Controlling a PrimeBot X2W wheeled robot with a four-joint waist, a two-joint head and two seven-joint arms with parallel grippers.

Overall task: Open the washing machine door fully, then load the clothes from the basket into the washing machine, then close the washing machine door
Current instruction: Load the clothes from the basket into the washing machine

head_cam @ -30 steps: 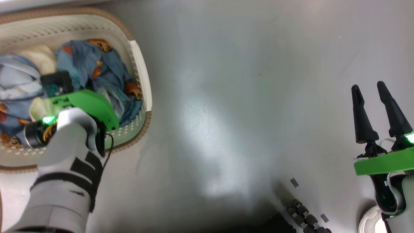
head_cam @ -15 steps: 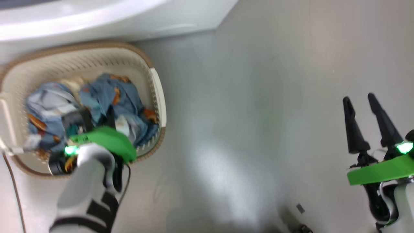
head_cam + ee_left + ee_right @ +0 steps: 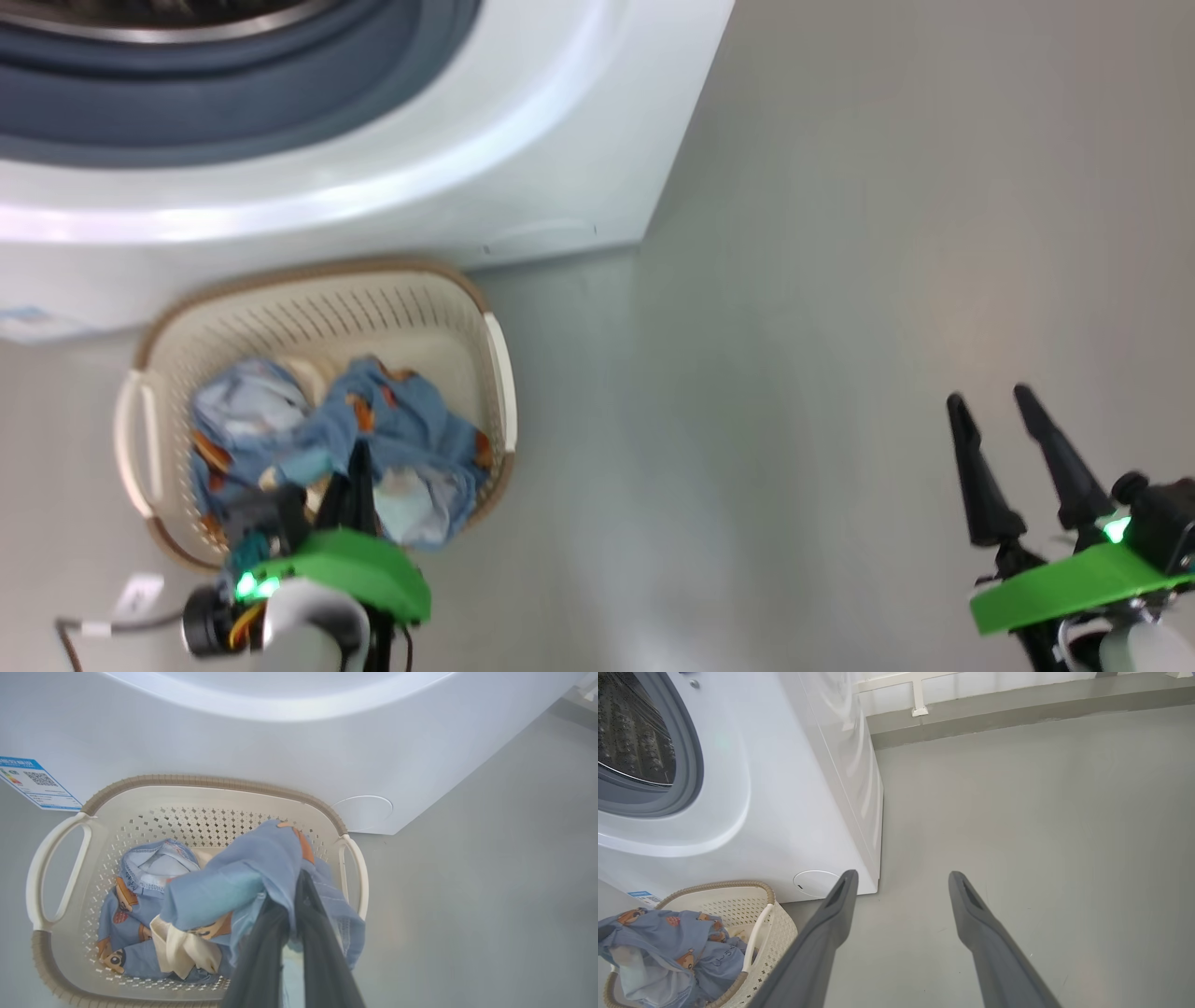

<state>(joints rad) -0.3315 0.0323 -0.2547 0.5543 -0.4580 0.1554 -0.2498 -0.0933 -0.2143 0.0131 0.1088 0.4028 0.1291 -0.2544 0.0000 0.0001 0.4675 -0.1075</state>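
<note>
The basket (image 3: 210,782) stands on the grey floor (image 3: 840,280) with its far long side close against the lower front of the washing machine (image 3: 523,168). Directly above the basket, the left fingers (image 3: 261,952) are clenched together on a fold of the clothes (image 3: 247,868). This is a light blue garment with orange-brown bear prints. It is bunched around the fingertips and raised above the basket's brown rim, and its loose end trails down towards the inside.

More laundry lies inside the basket. A second blue bear-print piece (image 3: 140,896) is heaped against the end wall by one side handle. A cream-white cloth (image 3: 180,952) shows just under the raised bundle, and I cannot tell whether it hangs from that bundle or rests on the basket's bottom.

Behind the basket, on the machine's white front, a blue label sticker (image 3: 37,784) sits beyond one handle. A round cover (image 3: 364,812) sits beyond the other. Higher above the basket, the blue-grey gasket (image 3: 233,103) rings the steel perforated drum (image 3: 630,728).

The right fingers (image 3: 831,924) are released, spread wide with nothing between them. They are over bare floor, well apart from the basket, out past the end nearest the round cover.
</note>
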